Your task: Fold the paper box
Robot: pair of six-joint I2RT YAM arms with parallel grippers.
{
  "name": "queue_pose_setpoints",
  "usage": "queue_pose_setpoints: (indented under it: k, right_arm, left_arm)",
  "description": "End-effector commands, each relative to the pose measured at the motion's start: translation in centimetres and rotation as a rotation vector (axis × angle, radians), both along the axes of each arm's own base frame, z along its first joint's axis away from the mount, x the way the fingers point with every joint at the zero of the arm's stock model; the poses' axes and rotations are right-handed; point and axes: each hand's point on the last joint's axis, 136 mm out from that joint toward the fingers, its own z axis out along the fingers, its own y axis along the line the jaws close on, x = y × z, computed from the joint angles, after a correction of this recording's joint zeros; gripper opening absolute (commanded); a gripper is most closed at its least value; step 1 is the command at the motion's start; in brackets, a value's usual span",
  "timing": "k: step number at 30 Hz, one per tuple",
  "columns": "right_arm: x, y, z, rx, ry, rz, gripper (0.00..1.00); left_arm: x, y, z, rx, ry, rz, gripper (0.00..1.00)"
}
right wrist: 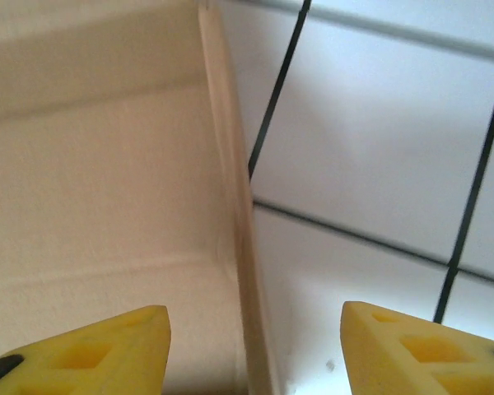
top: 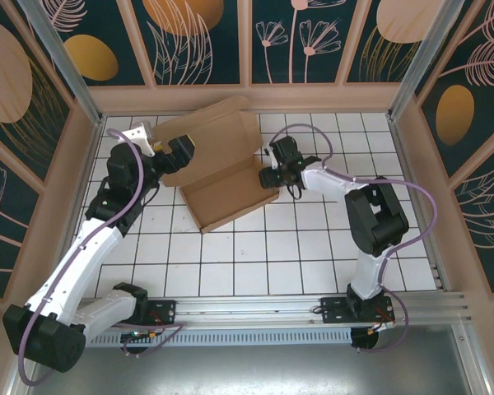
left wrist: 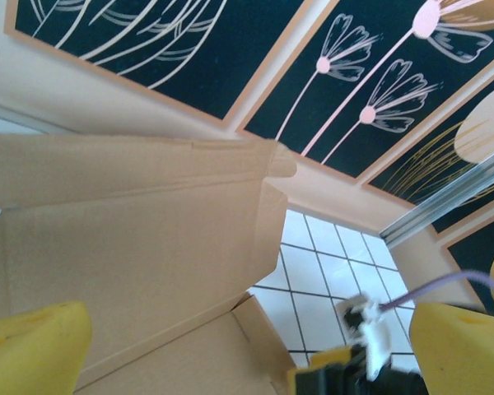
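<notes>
Top external view has the paper box (top: 222, 169) lying aslant on the far half of the tiled table (top: 313, 247), its shallow tray nearer me and its lid raised toward the back wall. My left gripper (top: 179, 153) sits at the box's left side by the lid, and my right gripper (top: 272, 174) is at the tray's right-hand end. Left wrist view looks across the inside of the box: the lid stands over the tray floor with its front flap bent at the top, and my left fingers (left wrist: 34, 350) are spread wide with nothing pinched between them. Right wrist view is close on the tray's side wall (right wrist: 240, 247), a thin cardboard edge rising between my right fingers (right wrist: 95, 346). They stand moderately apart, one pad inside the tray and the other over bare tile, neither pressing the board. I judge the step is setting this wall up square. To do it well I should close gently, low near its crease, and keep it upright rather than crumple it. The left side should steady the lid so the box does not skid.
</notes>
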Motion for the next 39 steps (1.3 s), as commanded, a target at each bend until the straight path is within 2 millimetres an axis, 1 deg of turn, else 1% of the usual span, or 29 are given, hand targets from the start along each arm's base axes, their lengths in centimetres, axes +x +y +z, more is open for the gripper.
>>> queue_pose_setpoints:
  k: [1,5,7,12,16,18,19,22,23,25,29,31,34,36,39]
  right_arm:
    - [0.7,0.8,-0.2,-0.025,0.06,0.067,0.56]
    - [1.3,1.7,-1.7,-0.041,0.125,0.107,0.55]
    - [1.4,1.8,-2.4,-0.051,0.143,0.111,0.55]
    - [2.5,1.5,-3.5,-0.104,0.146,0.087,0.52]
    - [2.9,1.8,-4.3,-0.13,0.147,0.084,0.44]
    - [3.0,1.9,-5.0,-0.169,0.148,0.09,0.41]
    - [3.1,1.7,-5.3,-0.191,0.148,0.085,0.39]
    - [3.6,0.7,-6.0,-0.251,0.139,0.067,0.31]
    - [3.3,1.2,-6.0,-0.278,0.128,0.075,0.27]
    - [3.2,0.8,-5.9,-0.34,0.107,0.068,0.2]
    - [2.7,0.4,-5.1,-0.474,0.045,0.053,0.14]
    - [2.5,-0.1,-5.0,-0.531,0.025,0.034,0.1]
    - [1.5,-0.6,-5.7,-0.577,0.021,0.022,0.09]
    - [0.8,-1.2,-6.6,-0.584,0.042,0.011,0.1]
    - [0.2,-1.8,-7.5,-0.575,0.056,-0.003,0.11]
  left_arm:
    - [-0.1,0.0,0.0,-0.013,-0.045,0.0,0.98]
    - [-0.2,0.1,-1.3,-0.013,-0.04,0.004,0.98]
    - [-0.2,0.1,-1.8,-0.009,-0.031,0.002,0.98]
    - [-0.3,0.1,-2.1,-0.017,-0.033,0.001,0.98]
    - [-0.4,0.0,-2.1,-0.025,-0.035,-0.003,0.97]
    - [-0.4,-0.1,-2.0,-0.029,-0.037,-0.005,0.97]
    - [-0.4,-0.1,-2.0,-0.03,-0.037,-0.006,0.97]
    - [-0.5,-0.1,-2.1,-0.033,-0.037,-0.008,0.96]
    - [-0.5,-0.1,-2.1,-0.036,-0.036,-0.009,0.96]
    - [-0.5,-0.2,-2.0,-0.038,-0.036,-0.011,0.96]
    - [-0.6,-0.2,-1.9,-0.037,-0.04,-0.011,0.96]
    - [-0.6,-0.2,-2.0,-0.035,-0.038,-0.013,0.96]
    - [-0.6,-0.3,-2.0,-0.034,-0.038,-0.014,0.96]
    - [-0.6,-0.3,-2.1,-0.032,-0.037,-0.012,0.96]
    - [-0.5,-0.3,-2.3,-0.03,-0.031,-0.013,0.96]
